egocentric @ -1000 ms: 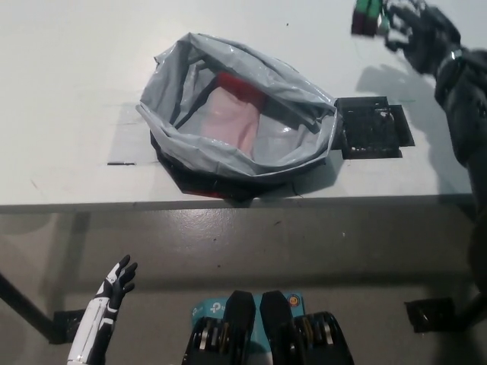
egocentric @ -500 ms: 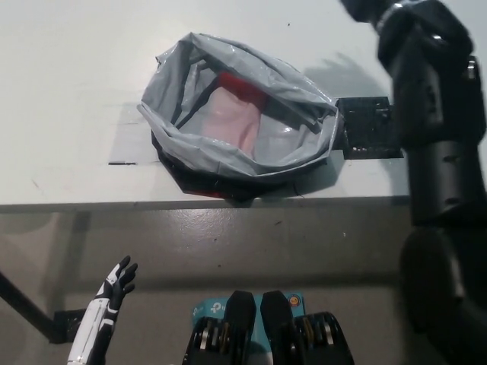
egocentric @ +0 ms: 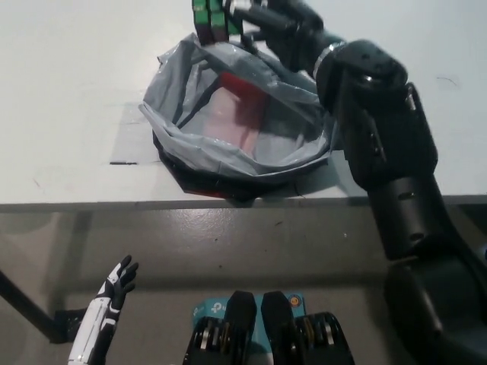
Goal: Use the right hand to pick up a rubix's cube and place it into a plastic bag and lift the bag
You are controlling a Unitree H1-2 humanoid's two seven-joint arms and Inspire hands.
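One black right hand (egocentric: 262,19) grips the cube (egocentric: 211,17) above the bag (egocentric: 236,114).

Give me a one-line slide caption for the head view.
Black right robot hand holds the Rubik's cube over the far rim of the open grey plastic bag; white left robot hand rests low.

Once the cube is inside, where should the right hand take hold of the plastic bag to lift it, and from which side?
Probably the rolled-over rim of the grey plastic bag, from above. The mouth lies wide open and the film stands loose there, so the fingers could pinch a fold. The right-side rim lies nearest the right hand, which now holds the cube over the far edge. The left hand rests low, below the table.
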